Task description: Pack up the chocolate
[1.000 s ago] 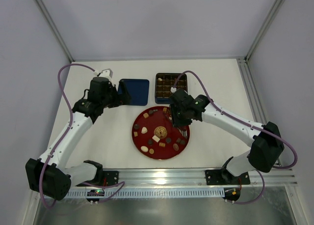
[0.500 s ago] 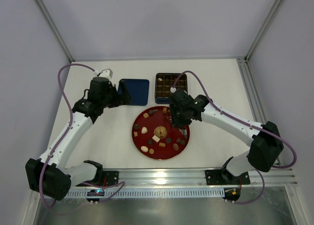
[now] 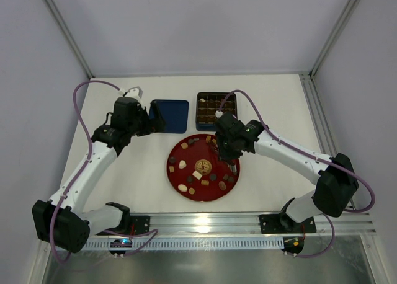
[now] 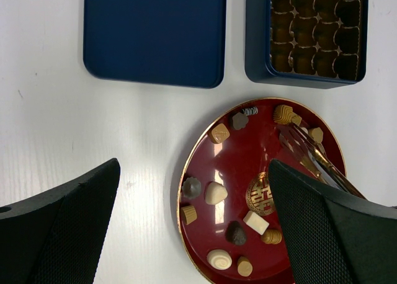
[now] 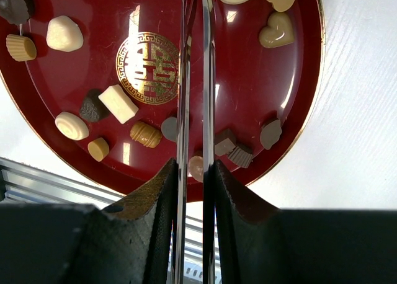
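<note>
We see a flat white table (image 3: 273, 110) with a faint grain running across its surface. Three things lie directly on it. Toward the far edge sits a square dark-blue tin (image 3: 198, 108) with a gridded brown insert. Its flat dark-blue lid (image 3: 175, 114) lies to the left in the overhead view, near the tin but apart from it. Nearer to us lies a large round red plate (image 3: 192, 155) with a gold rim, just beside the tin and not touching it.
</note>
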`<state>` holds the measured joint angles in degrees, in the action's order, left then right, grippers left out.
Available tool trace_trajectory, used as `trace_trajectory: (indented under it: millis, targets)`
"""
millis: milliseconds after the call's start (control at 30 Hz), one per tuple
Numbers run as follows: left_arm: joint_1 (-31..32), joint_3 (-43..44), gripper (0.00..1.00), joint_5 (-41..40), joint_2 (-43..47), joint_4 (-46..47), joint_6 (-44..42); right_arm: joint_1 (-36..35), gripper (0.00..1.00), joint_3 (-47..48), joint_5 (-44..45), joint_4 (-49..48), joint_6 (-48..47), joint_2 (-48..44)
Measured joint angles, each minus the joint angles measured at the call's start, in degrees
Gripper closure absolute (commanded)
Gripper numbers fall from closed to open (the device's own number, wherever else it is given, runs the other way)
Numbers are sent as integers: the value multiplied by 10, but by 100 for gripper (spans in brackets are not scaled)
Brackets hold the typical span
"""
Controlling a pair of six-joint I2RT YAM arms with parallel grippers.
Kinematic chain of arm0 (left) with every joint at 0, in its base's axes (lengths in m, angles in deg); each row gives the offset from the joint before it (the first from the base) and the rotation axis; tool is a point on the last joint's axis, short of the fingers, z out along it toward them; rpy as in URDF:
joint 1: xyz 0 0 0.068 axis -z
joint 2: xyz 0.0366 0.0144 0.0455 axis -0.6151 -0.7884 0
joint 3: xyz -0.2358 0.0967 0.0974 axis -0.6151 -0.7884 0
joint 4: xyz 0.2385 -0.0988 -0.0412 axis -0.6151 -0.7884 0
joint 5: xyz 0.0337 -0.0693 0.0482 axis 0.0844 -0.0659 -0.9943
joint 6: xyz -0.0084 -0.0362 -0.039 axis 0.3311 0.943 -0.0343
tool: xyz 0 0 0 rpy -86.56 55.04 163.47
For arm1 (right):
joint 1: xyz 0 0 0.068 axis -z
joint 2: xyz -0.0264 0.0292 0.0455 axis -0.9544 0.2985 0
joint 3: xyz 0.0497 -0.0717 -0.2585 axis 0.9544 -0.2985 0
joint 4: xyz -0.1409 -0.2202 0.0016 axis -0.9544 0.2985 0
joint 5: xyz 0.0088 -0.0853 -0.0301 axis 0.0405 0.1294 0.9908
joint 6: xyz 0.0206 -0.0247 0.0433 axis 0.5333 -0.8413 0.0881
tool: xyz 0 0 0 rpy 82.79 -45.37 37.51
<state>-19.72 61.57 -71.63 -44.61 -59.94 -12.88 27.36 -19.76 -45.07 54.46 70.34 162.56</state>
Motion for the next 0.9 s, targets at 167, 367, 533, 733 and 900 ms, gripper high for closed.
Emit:
trace_trajectory:
  millis: [167,367,533,733,900]
  targets:
    - [0,0,0,0,0,0,0,0,79,1,0,4,-1,0]
    - [0,0,0,0,0,0,0,0,80,20,2,19,-5,0]
    - [0,0,0,0,0,0,0,6,80,39,-1,23,-10,0]
    - [0,0,0,0,0,0,0,17,80,54,-7,30,-18,0]
    - [0,0,0,0,0,0,0,28,80,68,-13,35,-21,0]
